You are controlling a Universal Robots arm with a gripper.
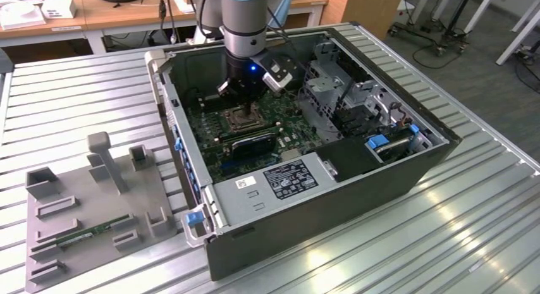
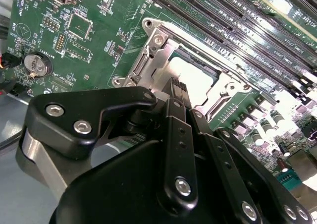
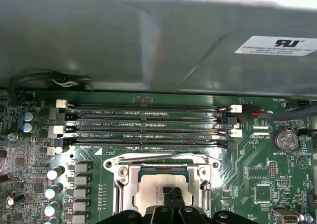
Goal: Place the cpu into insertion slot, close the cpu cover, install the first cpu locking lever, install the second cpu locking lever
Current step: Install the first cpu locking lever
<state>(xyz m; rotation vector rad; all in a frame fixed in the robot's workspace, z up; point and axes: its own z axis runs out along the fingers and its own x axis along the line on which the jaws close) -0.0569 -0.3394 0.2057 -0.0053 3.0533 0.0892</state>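
Reached straight down into the open computer case [image 1: 337, 180], arm upright, claw [image 3: 171, 196] low over the insertion slot [image 3: 163, 182]. Fingers [image 3: 167, 198] pressed together, tips on the cpu [image 3: 148, 192], which lay flat in the slot with the cpu cover [image 2: 148, 68] shut around it. Memory slots [image 3: 143, 125] just beside the slot, case walls close round. Case sat on a ribbed metal bench [image 1: 472, 218], grey holder tray [image 1: 93, 212] beside it.

You have open room above the small square silvery insertion slot [image 1: 242, 121]; the grey metal case wall [image 1: 173, 85] and silvery drive cage [image 1: 325, 85] flank it, with long black memory slots [image 3: 143, 122] just beside.
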